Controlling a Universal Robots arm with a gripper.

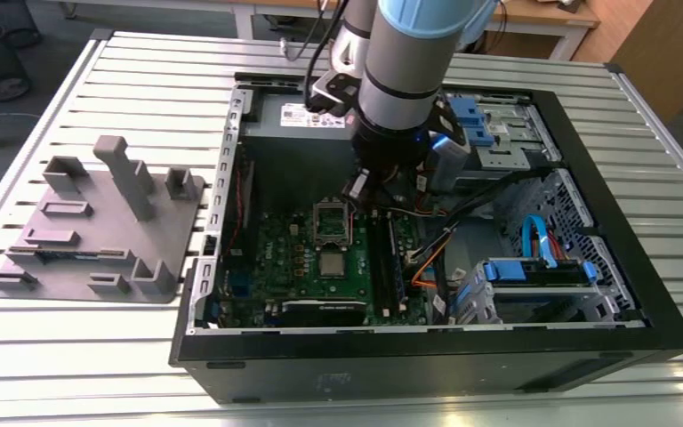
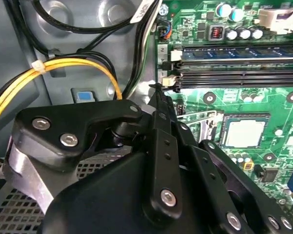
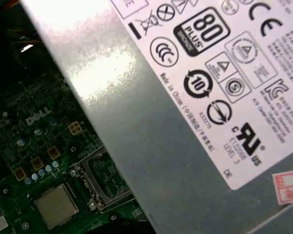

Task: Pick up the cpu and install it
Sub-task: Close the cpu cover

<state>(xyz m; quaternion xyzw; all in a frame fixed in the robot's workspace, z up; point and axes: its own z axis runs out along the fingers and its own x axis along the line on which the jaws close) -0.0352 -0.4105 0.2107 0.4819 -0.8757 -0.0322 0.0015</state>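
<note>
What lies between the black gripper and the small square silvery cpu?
In the exterior view, the dark rectangular socket frame with a metal rim lies between the gripper and the cpu.

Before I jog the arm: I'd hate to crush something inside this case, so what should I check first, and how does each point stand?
1. The cpu lies flat in its socket on the green board: ok.
2. The socket frame stands open beside the cpu, not closed over it: ok.
3. The gripper is apart from the cpu, near the memory slots: ok.
4. Gripper carrying nothing: cannot tell.
5. Yellow cables run close beside the gripper's body; whether they touch it: cannot tell.
</note>
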